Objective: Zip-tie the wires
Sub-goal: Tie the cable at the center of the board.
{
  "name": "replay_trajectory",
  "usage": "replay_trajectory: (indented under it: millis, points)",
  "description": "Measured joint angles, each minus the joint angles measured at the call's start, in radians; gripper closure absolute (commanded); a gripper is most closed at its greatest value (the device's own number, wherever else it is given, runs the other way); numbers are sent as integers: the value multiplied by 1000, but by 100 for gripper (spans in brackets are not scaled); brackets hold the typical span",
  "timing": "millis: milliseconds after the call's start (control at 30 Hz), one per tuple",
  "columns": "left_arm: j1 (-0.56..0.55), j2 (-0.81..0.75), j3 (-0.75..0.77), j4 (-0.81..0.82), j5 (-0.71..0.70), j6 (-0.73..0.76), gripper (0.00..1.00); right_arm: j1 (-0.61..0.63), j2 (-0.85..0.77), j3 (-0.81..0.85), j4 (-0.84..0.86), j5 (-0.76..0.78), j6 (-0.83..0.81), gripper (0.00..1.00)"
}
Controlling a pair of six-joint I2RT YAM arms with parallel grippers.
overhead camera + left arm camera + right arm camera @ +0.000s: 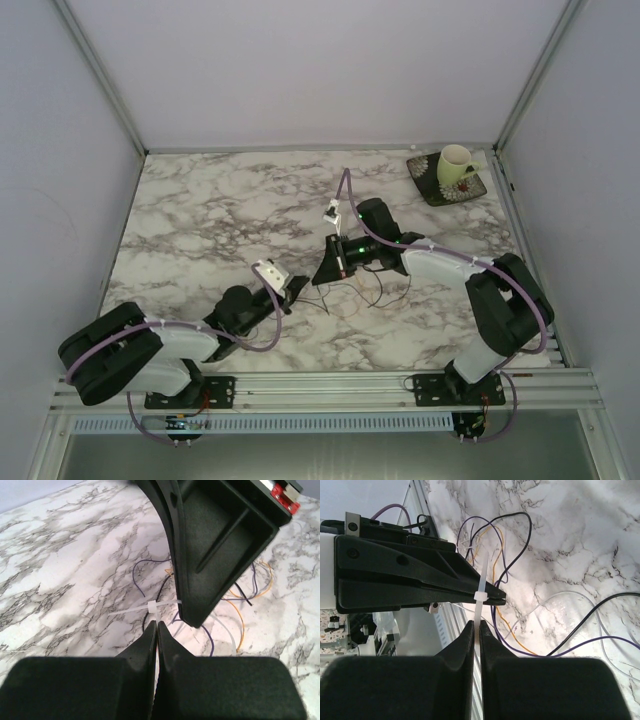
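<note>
Nearest the bases, the left fingers are pressed together. Their tips sit just beside the head of the zip tie, and we cannot tell whether they pinch anything. The right fingers are clamped on the tie's strap. In the left wrist view the strap lies crosswise; in the right wrist view it runs straight away from the fingers. The wires loop loosely on the tabletop with no single axis. Only the top view shows the mug, at the far right.
</note>
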Motion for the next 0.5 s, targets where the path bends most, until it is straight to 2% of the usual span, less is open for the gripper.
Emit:
replay_trajectory:
  millis: [167,500]
  points:
    - [0,0,-48,61,45,67,100,-2,4,0,0,-18,3,100]
    - [-2,19,-49,73,68,164,100,2,55,0,-10,-54,-1,100]
